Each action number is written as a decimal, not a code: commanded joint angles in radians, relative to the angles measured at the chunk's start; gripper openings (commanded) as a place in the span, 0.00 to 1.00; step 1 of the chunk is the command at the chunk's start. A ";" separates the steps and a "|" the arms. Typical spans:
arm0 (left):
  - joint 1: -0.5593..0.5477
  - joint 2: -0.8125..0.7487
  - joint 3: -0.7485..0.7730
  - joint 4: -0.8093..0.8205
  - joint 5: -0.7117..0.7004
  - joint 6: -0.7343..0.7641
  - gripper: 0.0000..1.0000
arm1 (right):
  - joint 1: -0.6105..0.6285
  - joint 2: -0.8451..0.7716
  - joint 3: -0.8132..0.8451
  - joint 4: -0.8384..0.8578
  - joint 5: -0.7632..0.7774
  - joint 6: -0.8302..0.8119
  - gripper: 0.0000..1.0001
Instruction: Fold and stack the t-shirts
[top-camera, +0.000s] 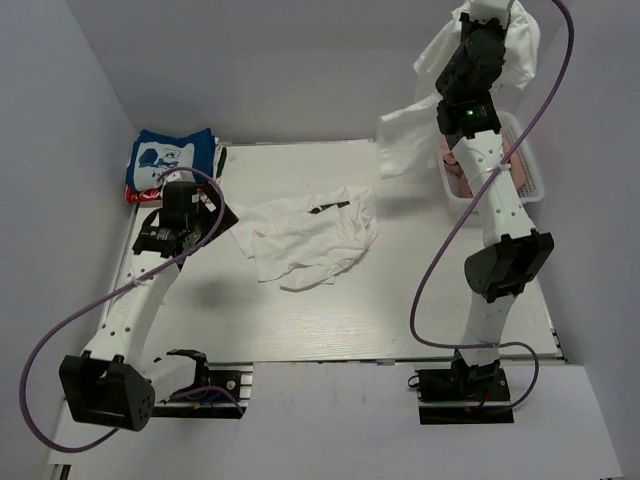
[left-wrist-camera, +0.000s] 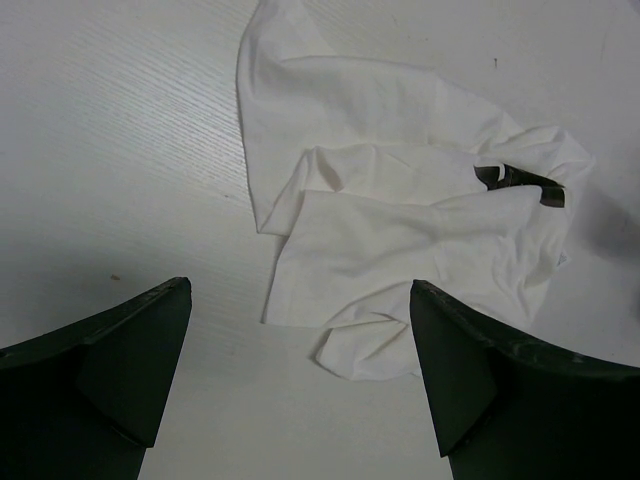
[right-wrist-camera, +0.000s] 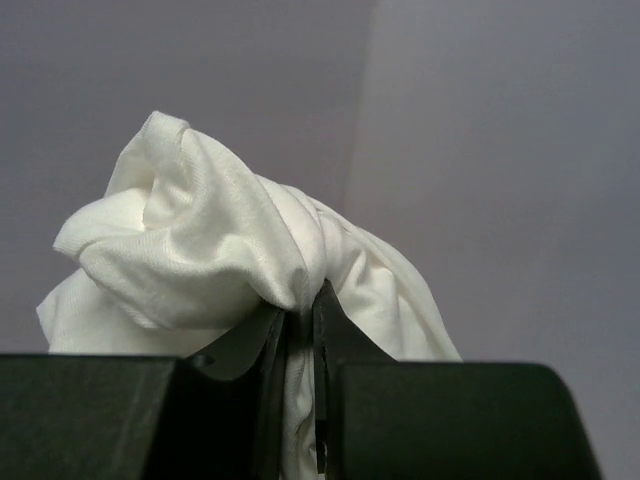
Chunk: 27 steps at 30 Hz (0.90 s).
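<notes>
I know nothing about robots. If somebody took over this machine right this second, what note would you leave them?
Left gripper: open, hovering over the crumpled white t-shirt on the table.
Right gripper: shut on a second white t-shirt, held high above the basket.
Done: the blue t-shirt lies folded on a red one at the far-left corner.
Left: fold and stack both white shirts, plus the pink cloth in the basket.
</notes>
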 joint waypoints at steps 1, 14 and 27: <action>0.003 0.042 0.078 0.019 -0.010 -0.004 1.00 | -0.089 0.002 0.033 0.153 -0.004 -0.010 0.00; 0.003 0.129 0.091 -0.004 -0.004 0.014 1.00 | -0.332 0.156 -0.401 -0.219 -0.232 0.319 0.00; 0.003 0.164 0.000 -0.012 -0.007 0.014 1.00 | -0.200 -0.073 -0.332 -0.588 -0.530 0.416 0.90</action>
